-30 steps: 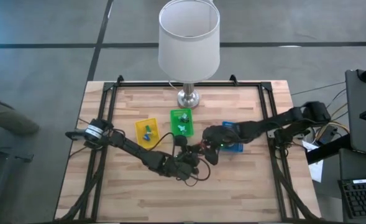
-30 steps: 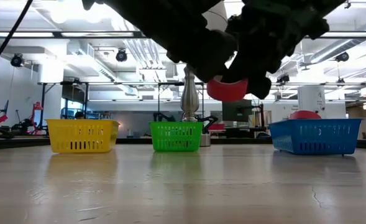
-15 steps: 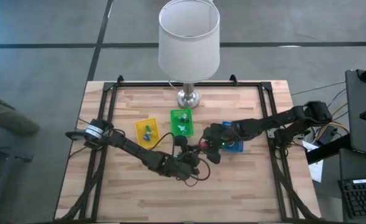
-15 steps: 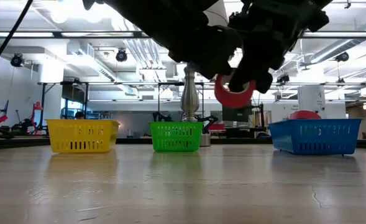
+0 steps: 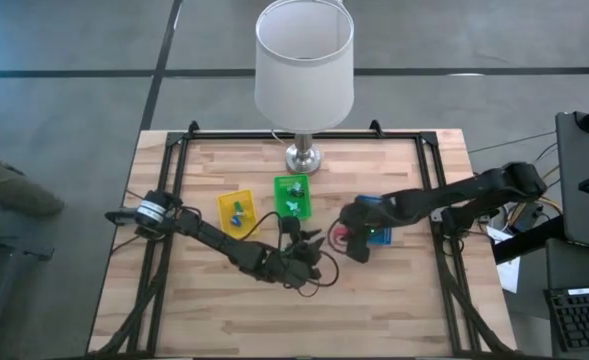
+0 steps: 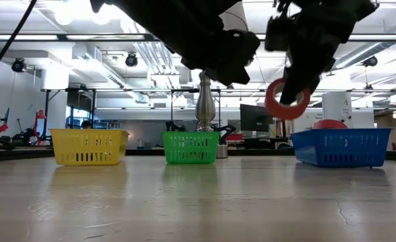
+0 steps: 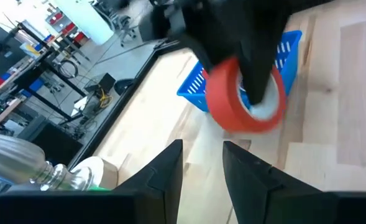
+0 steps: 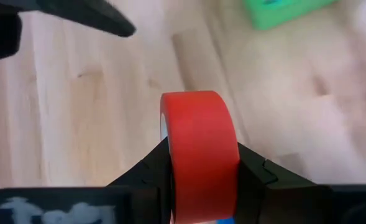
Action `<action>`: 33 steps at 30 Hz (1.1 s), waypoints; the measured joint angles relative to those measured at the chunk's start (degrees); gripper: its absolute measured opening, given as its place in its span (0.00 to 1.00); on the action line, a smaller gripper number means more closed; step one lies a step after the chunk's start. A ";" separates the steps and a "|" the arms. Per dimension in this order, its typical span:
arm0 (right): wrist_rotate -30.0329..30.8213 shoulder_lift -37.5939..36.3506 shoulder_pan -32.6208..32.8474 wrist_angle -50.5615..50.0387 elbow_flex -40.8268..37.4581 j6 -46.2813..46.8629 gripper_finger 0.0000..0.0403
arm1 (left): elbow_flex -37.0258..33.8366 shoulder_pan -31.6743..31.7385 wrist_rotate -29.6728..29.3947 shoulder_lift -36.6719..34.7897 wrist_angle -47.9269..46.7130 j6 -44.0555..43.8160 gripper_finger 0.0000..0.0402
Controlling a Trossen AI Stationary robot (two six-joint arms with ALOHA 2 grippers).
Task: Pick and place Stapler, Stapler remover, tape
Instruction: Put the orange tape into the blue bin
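A red tape roll [image 6: 287, 100] with a pale core hangs above the table, shut in my right gripper [image 5: 342, 238], just left of the blue basket [image 5: 376, 232]. The right wrist view shows the roll [image 8: 199, 146] edge-on between the fingers. My left gripper [image 5: 300, 244] is open and holds nothing; it hovers close to the left of the roll, which its wrist view shows straight ahead as the red roll [image 7: 245, 97]. Another red thing [image 6: 329, 124] shows over the rim of the blue basket [image 6: 341, 146]. My right gripper pinches the red roll between its two fingers [image 8: 255, 173], one on each flat side, with the outer band [image 8: 199, 134] facing the wrist camera. It comes from above. The roll is lifted clear of the table and stands on edge below the fingers [image 6: 298, 70].
Along the far half stand a yellow basket [image 5: 236, 210] and a green basket [image 5: 292, 196], each with small things inside, and a lamp [image 5: 303, 62] behind them. Black frame rails [image 5: 170, 170] border the table. Bare wood lies toward the near edge.
My right gripper has carried the red roll toward the table's right, from in front of my left gripper to beside the blue basket, at about the same height. The roll has turned and now shows its open ring in the low view.
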 joint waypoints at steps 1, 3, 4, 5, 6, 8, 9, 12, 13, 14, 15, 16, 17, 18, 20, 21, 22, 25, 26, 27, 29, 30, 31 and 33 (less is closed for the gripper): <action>1.42 -1.17 0.25 -1.25 0.00 0.01 0.26 | 0.00 0.02 0.02 0.00 -0.05 -0.12 0.29; 4.69 -3.60 0.96 -4.35 -0.05 0.44 0.26 | 0.00 0.06 0.04 0.00 -0.62 -0.47 0.29; 6.44 -4.89 1.36 -6.01 -0.31 0.95 0.26 | -0.01 0.06 0.11 0.00 -1.07 -1.04 0.29; 8.15 -6.18 1.74 -7.51 -0.57 1.60 0.26 | -0.06 0.06 0.23 0.00 -1.42 -1.61 0.29; 9.60 -7.59 2.07 -8.67 -1.08 2.39 0.26 | -0.05 0.06 0.27 0.00 -1.55 -2.25 0.29; 11.76 -9.83 2.50 -10.85 -2.66 3.99 0.26 | -0.07 0.06 0.26 0.00 -2.33 -3.37 0.29; 12.03 -10.97 2.57 -11.32 -3.67 4.45 0.26 | -0.07 0.06 0.29 0.00 -2.64 -3.95 0.29; 11.99 -13.88 2.57 -11.39 -7.08 4.60 0.26 | -0.11 0.06 0.45 0.00 -3.31 -5.45 0.29; 11.97 -14.66 2.57 -11.25 -8.27 4.58 0.26 | -0.16 0.06 0.43 0.00 -3.35 -5.82 0.29; 11.96 -15.38 2.57 -11.24 -9.54 4.59 0.26 | -0.24 0.06 0.41 0.00 -3.37 -6.16 0.29; 11.95 -15.94 2.57 -11.42 -10.74 4.67 0.27 | -0.32 0.06 0.43 0.00 -3.38 -6.26 0.29; 11.89 -16.49 2.56 -11.34 -11.90 4.76 0.27 | -0.41 0.06 0.45 0.00 -3.39 -6.31 0.29; 11.78 -16.98 2.55 -11.06 -12.99 4.78 0.27 | -0.49 0.06 0.45 0.00 -3.40 -6.38 0.29; 11.36 -17.31 2.55 -10.80 -13.96 4.78 0.27 | -0.60 0.08 0.45 0.00 -3.34 -6.69 0.29; 8.70 -17.61 2.55 -9.16 -15.78 4.80 0.27 | -0.81 0.15 0.45 0.00 -3.32 -7.46 0.29; 7.30 -17.62 2.55 -8.01 -16.58 4.79 0.27 | -0.90 0.19 0.46 0.00 -3.39 -7.66 0.29; 6.23 -17.68 2.57 -6.95 -17.19 4.75 0.27 | -0.95 0.21 0.51 0.01 -3.39 -7.72 0.29; 4.98 -17.66 2.53 -5.64 -17.65 4.45 0.27 | -0.96 0.36 0.73 0.02 -3.28 -7.79 0.29; 4.91 -17.60 2.53 -5.63 -17.63 4.43 0.27 | -0.96 0.40 0.74 0.02 -3.28 -7.79 0.29; 4.91 -17.57 2.53 -5.71 -17.46 4.40 0.27 | -0.96 0.45 0.75 0.02 -3.28 -7.79 0.29; 4.93 -17.58 2.53 -5.36 -16.89 4.39 0.27 | -0.96 0.48 0.75 0.02 -3.27 -7.79 0.29; 5.09 -17.60 2.50 -5.07 -16.61 4.45 0.27 | -0.96 0.48 0.74 0.02 -3.16 -7.79 0.29; 5.16 -17.62 2.50 -4.99 -16.38 4.45 0.27 | -0.96 0.48 0.74 0.02 -3.13 -7.79 0.29; 5.21 -17.60 2.50 -4.96 -16.26 4.45 0.27 | -0.96 0.48 0.76 0.02 -3.17 -7.77 0.29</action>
